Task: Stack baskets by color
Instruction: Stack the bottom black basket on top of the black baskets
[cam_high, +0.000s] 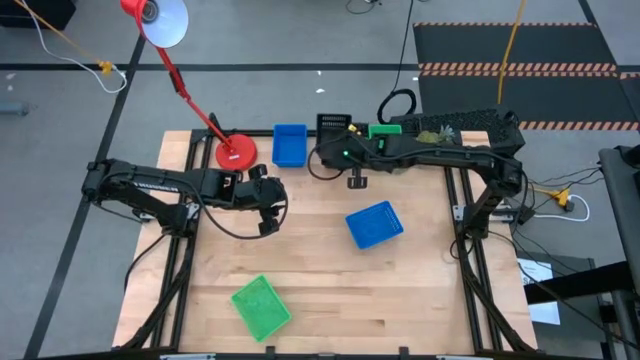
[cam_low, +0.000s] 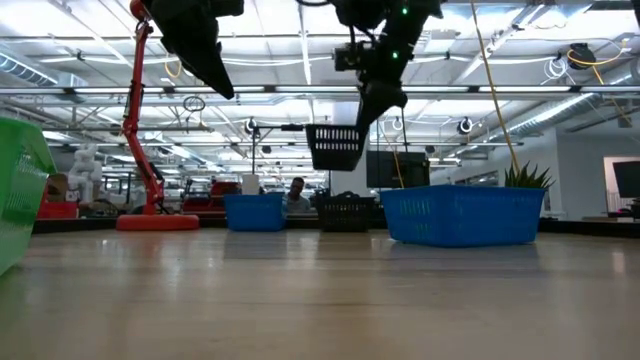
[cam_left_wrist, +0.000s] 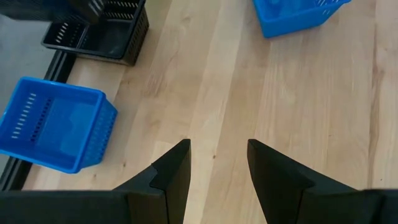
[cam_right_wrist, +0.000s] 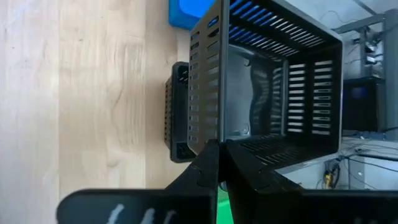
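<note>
My right gripper (cam_right_wrist: 217, 148) is shut on a black basket (cam_right_wrist: 273, 81), which hangs in the air over the table's far edge (cam_low: 335, 147). Below it a second black basket (cam_low: 346, 212) stands on the table. A blue basket (cam_high: 290, 145) stands to its left, and a green one (cam_high: 385, 130) to its right is partly hidden under my right arm. Another blue basket (cam_high: 375, 224) sits right of the middle. Another green basket (cam_high: 262, 305) lies near the front edge. My left gripper (cam_left_wrist: 217, 155) hovers open over bare wood left of the middle (cam_high: 268, 215). My right gripper pinches the rim of one side wall (cam_right_wrist: 217, 134) of the black basket, close to a corner, one finger inside and one outside. The fingers slant down from the table's right side. The basket hangs below them, opening upward and slightly tilted, clear of the table and of the basket beneath.
A red lamp base (cam_high: 236, 152) stands at the far left, its arm rising to a white shade (cam_high: 165, 20) beyond the table. A potted plant (cam_low: 525, 178) shows at the far right. Bare wood lies across the middle and front right.
</note>
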